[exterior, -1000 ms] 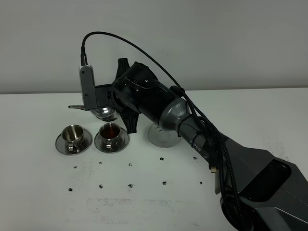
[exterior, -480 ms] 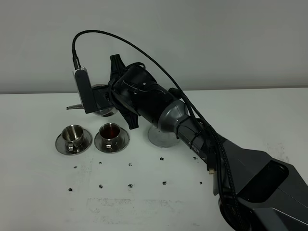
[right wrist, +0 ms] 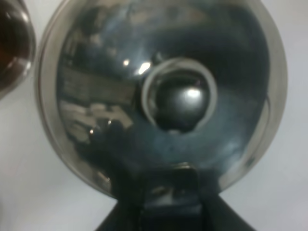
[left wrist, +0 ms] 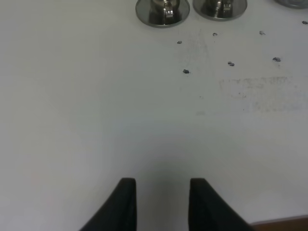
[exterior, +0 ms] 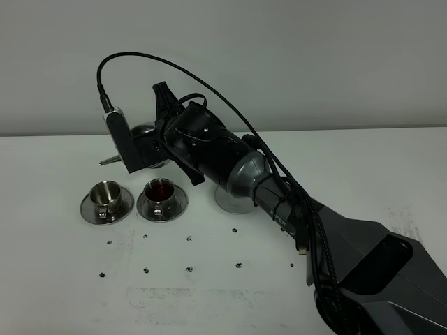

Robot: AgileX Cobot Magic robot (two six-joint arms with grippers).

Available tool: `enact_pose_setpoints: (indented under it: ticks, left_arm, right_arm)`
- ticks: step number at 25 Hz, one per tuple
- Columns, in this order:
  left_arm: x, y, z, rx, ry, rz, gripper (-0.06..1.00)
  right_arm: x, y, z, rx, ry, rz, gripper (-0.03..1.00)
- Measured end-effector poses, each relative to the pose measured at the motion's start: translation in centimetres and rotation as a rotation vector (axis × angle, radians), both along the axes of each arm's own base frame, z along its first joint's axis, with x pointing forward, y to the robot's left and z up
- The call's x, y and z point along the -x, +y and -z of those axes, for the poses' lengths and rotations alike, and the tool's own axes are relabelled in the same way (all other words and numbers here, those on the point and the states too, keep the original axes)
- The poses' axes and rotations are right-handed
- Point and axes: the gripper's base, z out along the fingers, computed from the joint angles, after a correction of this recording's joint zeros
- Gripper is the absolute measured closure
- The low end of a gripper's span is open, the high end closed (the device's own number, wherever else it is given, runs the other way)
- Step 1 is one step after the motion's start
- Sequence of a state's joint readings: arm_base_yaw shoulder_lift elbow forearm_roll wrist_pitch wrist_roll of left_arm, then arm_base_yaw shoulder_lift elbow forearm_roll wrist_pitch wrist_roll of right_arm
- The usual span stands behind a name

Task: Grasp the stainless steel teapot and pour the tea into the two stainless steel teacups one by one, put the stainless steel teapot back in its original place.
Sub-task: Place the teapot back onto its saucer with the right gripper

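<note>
My right gripper (exterior: 150, 146) reaches across to the left and is shut on the loop handle of the stainless steel teapot (exterior: 144, 131). The pot hangs in the air behind the two stainless steel teacups, its thin spout (exterior: 106, 161) pointing left. The right wrist view is filled by the pot's lid and knob (right wrist: 180, 98). The left teacup (exterior: 106, 195) looks empty. The right teacup (exterior: 162, 192) holds dark red tea. The bare saucer (exterior: 234, 201) lies partly under my right arm. My left gripper (left wrist: 161, 202) hovers open over bare table with nothing between its fingers.
Small dark specks (exterior: 188, 239) dot the white table in front of the cups. The right arm's thick body (exterior: 293, 209) crosses the table from the lower right. A pale wall stands behind the table. In the left wrist view both cups (left wrist: 162, 9) sit far off.
The right gripper has lifted the teapot and turned it, carrying it up and slightly left, away from above the tea-filled cup. The cups and the left gripper have not moved.
</note>
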State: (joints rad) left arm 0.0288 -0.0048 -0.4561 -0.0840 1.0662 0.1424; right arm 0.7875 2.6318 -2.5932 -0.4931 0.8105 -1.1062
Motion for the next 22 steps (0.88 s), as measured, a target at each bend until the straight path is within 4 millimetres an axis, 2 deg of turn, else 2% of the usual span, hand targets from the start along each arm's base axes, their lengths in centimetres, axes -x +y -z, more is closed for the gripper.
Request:
enact_pose_setpoints:
  ticks: [9,22]
  left_arm:
    - [0.0,0.0,0.0,0.0,0.0,0.0,0.66]
    - [0.0,0.0,0.0,0.0,0.0,0.0,0.66]
  right_arm:
    - [-0.04,0.04,-0.07,0.069,-0.035,-0.061,0.79]
    - [-0.23,0.26,-0.17,0.068,-0.076,-0.085,0.79]
